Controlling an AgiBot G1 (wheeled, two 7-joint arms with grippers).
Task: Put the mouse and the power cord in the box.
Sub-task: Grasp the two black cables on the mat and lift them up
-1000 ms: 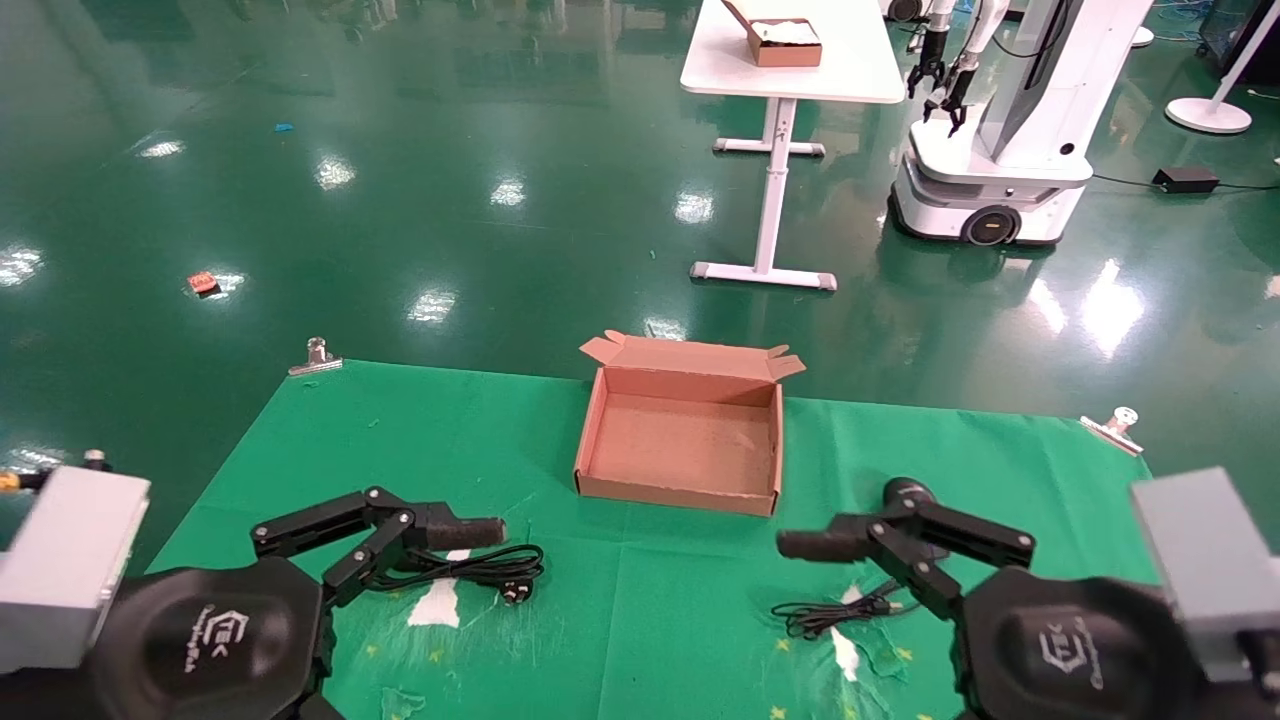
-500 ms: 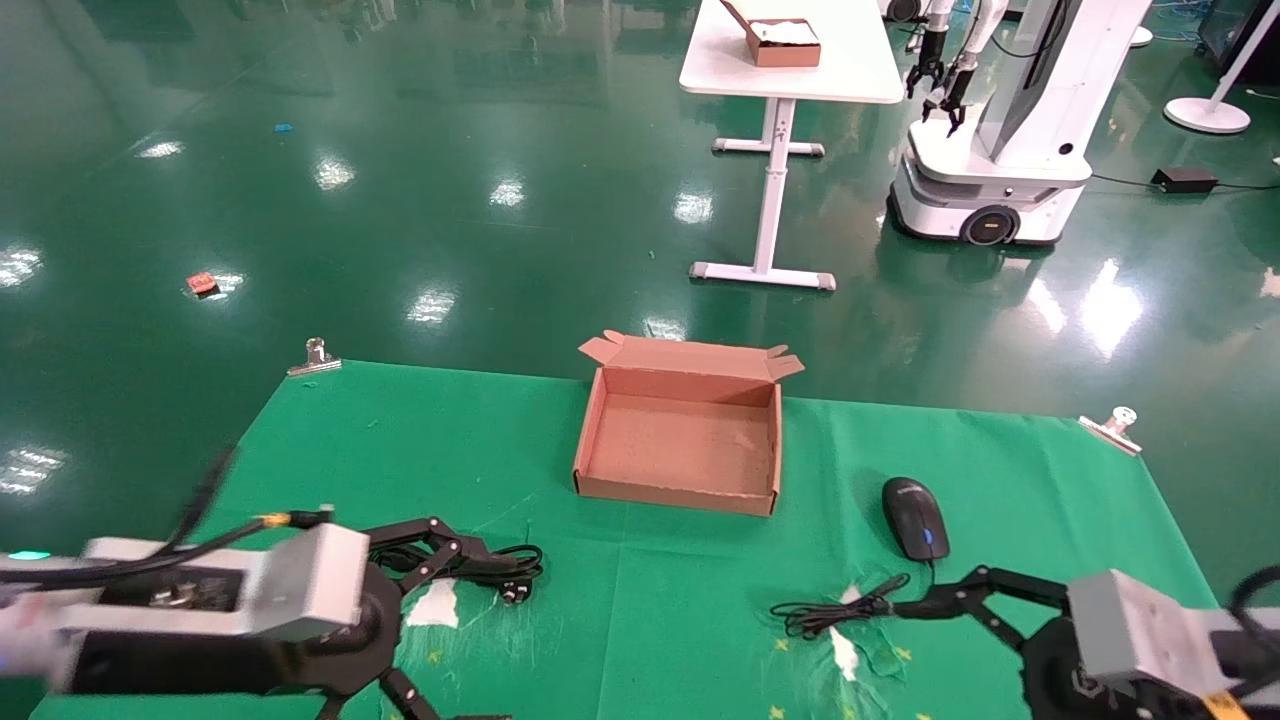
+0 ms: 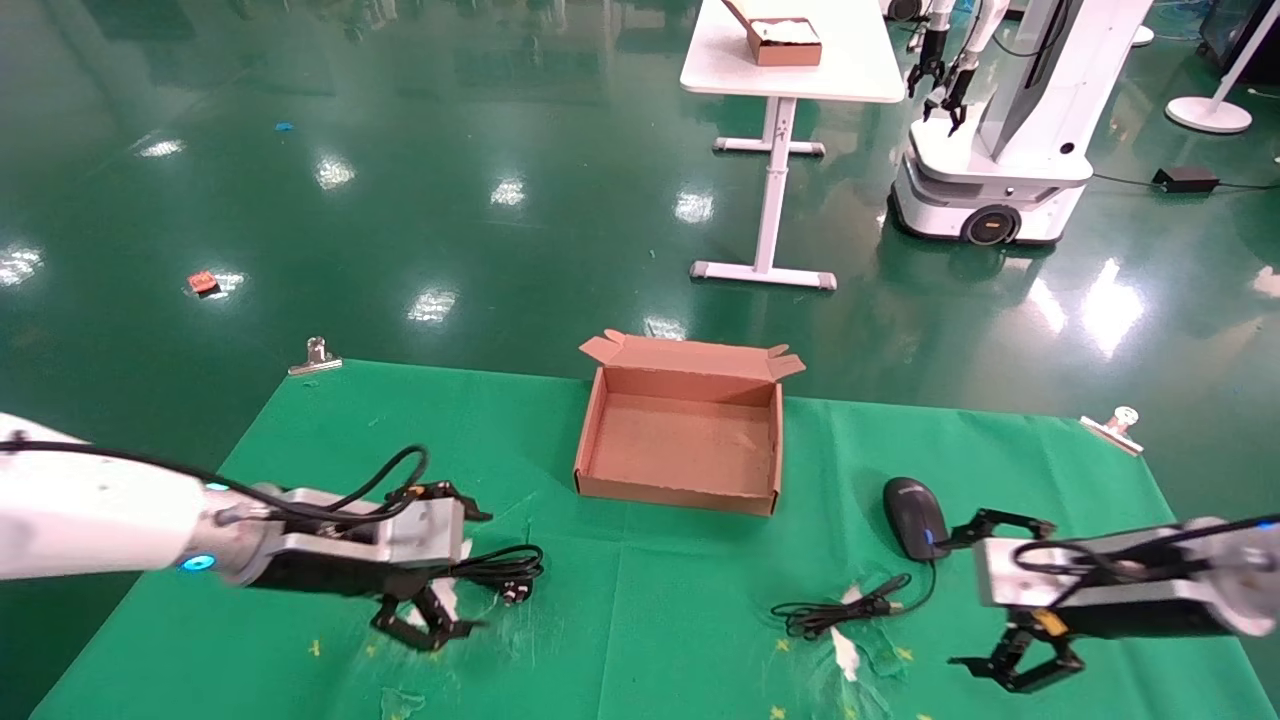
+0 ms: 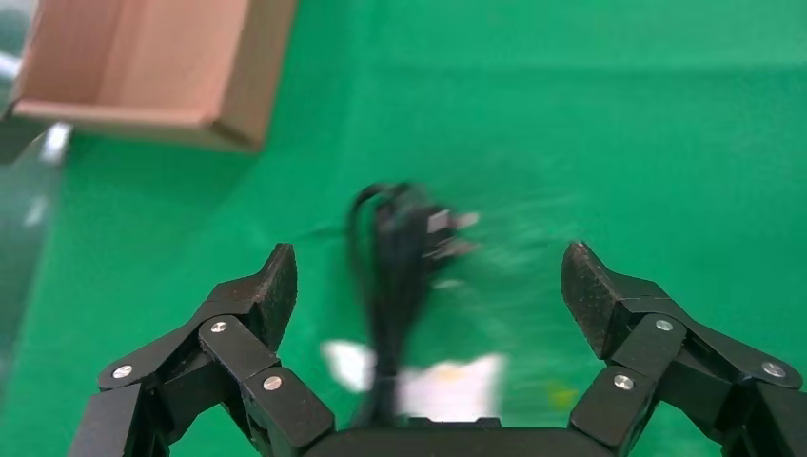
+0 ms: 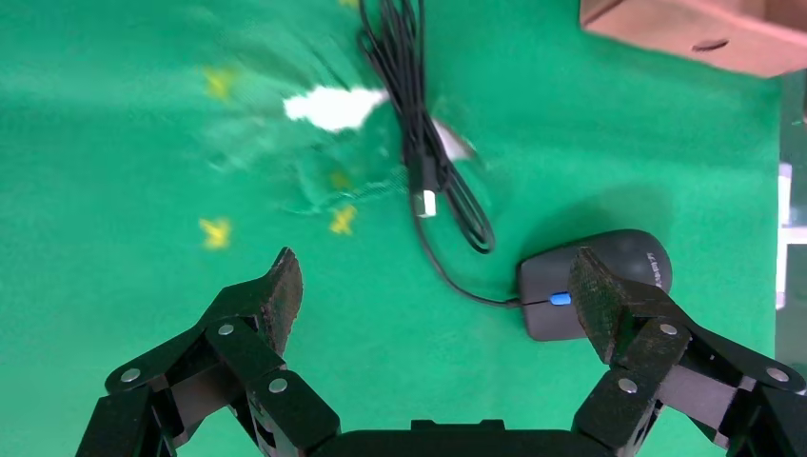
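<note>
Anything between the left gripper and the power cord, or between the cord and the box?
Nothing visible. The open left gripper hangs over the power cord, and only bare green cloth lies between it and the box.

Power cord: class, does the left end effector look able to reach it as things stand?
Probably yes. The left end effector is open right over the power cord, which lies loose on the green cloth with nothing between.

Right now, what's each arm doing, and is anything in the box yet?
Left end effector open over the power cord. Right end effector open beside the mouse. Box empty, both items on the cloth. Nothing blocking.
</note>
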